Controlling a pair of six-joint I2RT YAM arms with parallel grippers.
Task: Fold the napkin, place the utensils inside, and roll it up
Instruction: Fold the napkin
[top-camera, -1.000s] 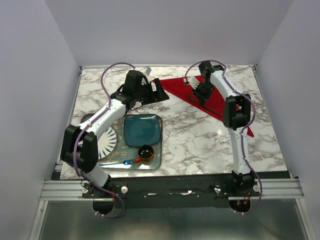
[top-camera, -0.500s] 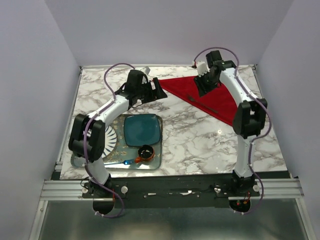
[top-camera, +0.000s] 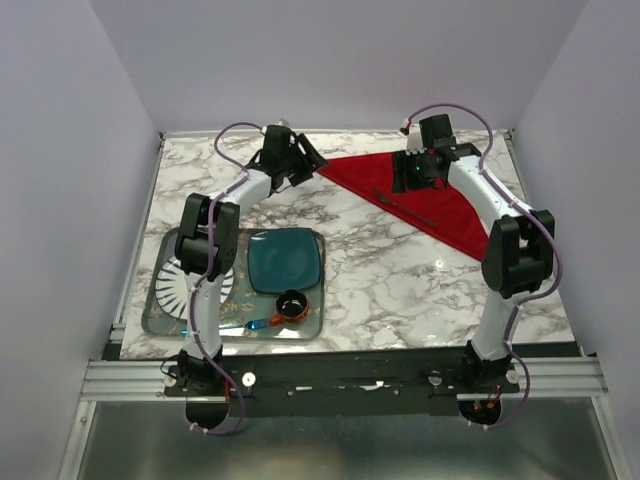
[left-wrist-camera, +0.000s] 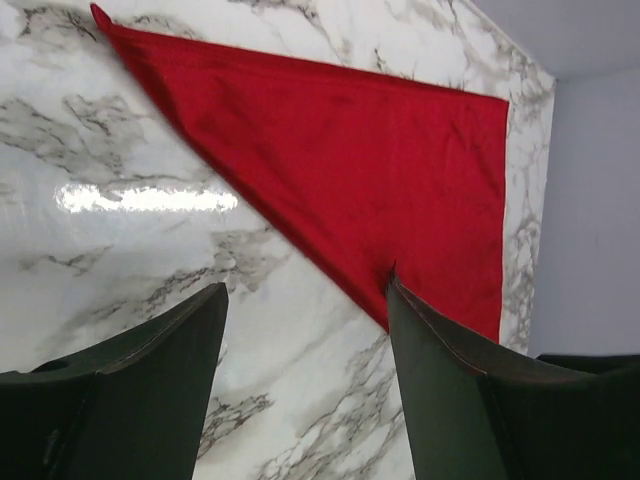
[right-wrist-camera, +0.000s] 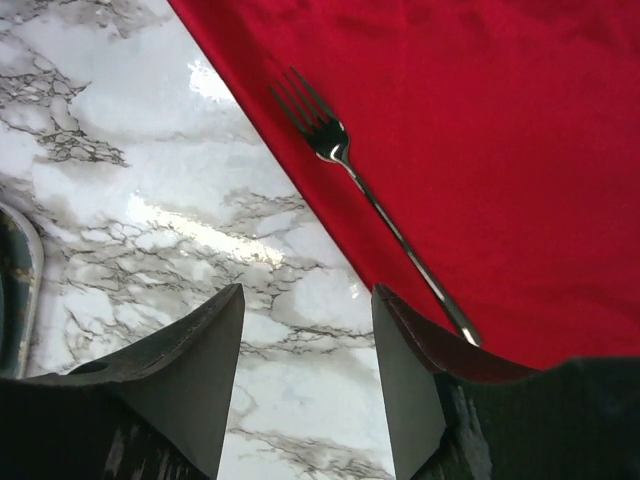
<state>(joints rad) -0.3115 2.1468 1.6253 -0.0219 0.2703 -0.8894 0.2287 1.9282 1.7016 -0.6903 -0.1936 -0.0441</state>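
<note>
The scene is brightly and evenly lit from above; glare is seen on the marble table (left-wrist-camera: 150, 198); shadows are soft.

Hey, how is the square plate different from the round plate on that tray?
The square plate is plain dark teal; the round plate is white with dark radial stripes. The square plate shows whole; the round plate is partly hidden behind the left arm. Both lie flat, side by side, on the tray.
</note>
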